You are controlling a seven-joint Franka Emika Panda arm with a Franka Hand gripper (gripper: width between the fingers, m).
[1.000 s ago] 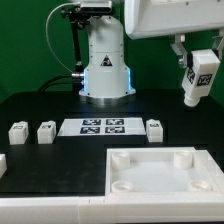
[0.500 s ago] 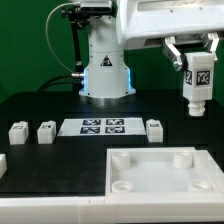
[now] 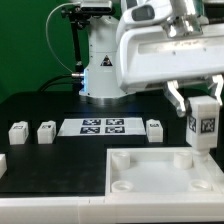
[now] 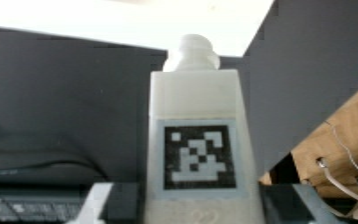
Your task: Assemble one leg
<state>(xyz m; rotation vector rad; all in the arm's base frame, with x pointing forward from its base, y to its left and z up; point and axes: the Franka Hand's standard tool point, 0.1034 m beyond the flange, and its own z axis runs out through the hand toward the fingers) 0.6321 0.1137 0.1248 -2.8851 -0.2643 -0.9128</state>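
White plastic block-shaped legs number four in all, each with black-and-white square markers on more than one face. In the exterior view, three loose legs stand on the black table (image 3: pixel 40 105): the first leg (image 3: pixel 17 131) and the second leg (image 3: pixel 46 131) side by side at nine o'clock, and the third leg (image 3: pixel 154 128) just past centre toward three o'clock, beside the one flat white marker board (image 3: pixel 105 126).

One large flat white square panel (image 3: pixel 150 172) with round corner sockets lies at five o'clock.

The single white robot arm rises from its base (image 3: pixel 105 65) at twelve o'clock and reaches across to three o'clock, wrist tilted off straight down. Its gripper (image 3: pixel 203 103) is clamped on the upper end of the fourth leg, the held leg (image 3: pixel 204 125).

That held leg hangs upright, long axis vertical, a marker facing the camera, over the panel's far corner at three o'clock. Whether it touches the panel cannot be told.

From the wrist view, the gripper (image 4: pixel 190 205) pinches the held leg (image 4: pixel 197 120) between grey fingers (image 4: pixel 108 200), and the leg's narrow round tip points away from them.
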